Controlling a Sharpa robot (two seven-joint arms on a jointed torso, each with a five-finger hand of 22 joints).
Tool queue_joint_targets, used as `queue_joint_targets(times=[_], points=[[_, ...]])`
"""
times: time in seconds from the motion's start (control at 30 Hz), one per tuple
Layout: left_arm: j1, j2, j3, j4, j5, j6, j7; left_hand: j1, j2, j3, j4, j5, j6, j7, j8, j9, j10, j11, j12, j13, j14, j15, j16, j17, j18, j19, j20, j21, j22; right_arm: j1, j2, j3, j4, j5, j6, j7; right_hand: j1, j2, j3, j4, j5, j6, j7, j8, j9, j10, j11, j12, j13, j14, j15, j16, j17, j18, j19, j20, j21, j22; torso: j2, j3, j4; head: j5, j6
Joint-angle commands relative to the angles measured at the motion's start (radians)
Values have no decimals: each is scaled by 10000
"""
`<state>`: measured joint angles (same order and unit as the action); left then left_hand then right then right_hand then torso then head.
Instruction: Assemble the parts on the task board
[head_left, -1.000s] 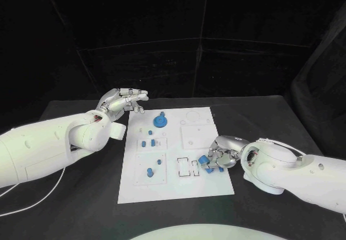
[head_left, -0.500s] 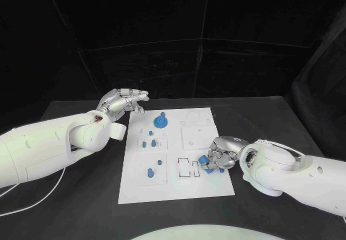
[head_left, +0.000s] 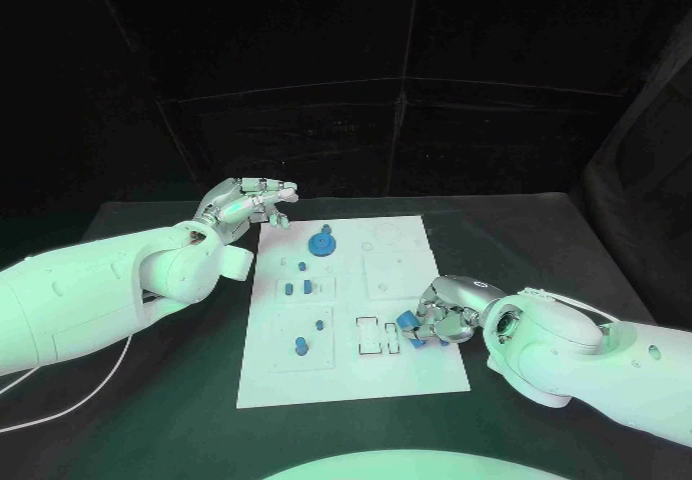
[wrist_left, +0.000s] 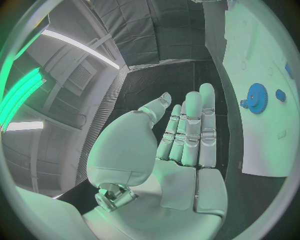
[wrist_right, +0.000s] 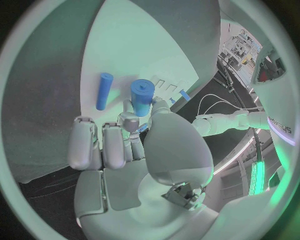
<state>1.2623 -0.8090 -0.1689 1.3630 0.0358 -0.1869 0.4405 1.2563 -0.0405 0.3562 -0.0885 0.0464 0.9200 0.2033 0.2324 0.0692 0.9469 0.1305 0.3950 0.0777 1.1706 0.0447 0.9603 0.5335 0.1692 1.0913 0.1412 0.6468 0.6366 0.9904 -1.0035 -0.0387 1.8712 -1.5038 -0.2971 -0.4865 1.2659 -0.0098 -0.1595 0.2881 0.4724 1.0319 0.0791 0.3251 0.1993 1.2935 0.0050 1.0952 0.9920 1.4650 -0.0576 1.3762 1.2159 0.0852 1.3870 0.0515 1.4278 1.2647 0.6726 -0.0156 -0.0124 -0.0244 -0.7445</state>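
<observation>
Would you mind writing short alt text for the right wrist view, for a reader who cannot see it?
The robot's right hand pinches a blue cylindrical part at its fingertips above the white task board. A second, slimmer blue rod lies flat on the board beside it, and the robot's other white arm reaches in farther off.
</observation>
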Motion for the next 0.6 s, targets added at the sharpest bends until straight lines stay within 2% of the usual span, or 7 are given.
queue_joint_targets(times=[0.03,0.23,0.6], points=[[11,16,8,5,21,119,32,53,75,-49,11,27,-95,-4,52,1,-44,4,56,9,-63,6,12,-13,137,26,43,-49,-14,26,-55,12,182,387,-914,-21,34,111,-74,7,55,91,2,35,8,77,-30,-58,17,440,-65,58,19,-191,36,-17,44,12,2,-14,23,-8,-3],[10,24,8,-4,21,118,28,63,80,-48,5,27,-97,-4,56,2,-47,3,62,10,-65,5,14,-14,137,28,43,-51,-17,28,54,15,253,891,-956,46,-10,150,-99,27,84,133,-6,38,16,93,-37,-73,26,444,-71,66,38,-195,47,-23,53,31,5,-6,18,25,-2],[10,41,7,2,21,123,13,63,80,-48,5,27,-97,-4,56,2,-47,3,62,10,-65,5,14,-14,137,28,43,-51,-17,28,762,16,93,1863,-620,46,-120,222,-153,38,88,158,-11,19,25,102,-41,-119,23,441,-76,57,32,-194,45,-30,54,31,4,-23,25,122,-3]])
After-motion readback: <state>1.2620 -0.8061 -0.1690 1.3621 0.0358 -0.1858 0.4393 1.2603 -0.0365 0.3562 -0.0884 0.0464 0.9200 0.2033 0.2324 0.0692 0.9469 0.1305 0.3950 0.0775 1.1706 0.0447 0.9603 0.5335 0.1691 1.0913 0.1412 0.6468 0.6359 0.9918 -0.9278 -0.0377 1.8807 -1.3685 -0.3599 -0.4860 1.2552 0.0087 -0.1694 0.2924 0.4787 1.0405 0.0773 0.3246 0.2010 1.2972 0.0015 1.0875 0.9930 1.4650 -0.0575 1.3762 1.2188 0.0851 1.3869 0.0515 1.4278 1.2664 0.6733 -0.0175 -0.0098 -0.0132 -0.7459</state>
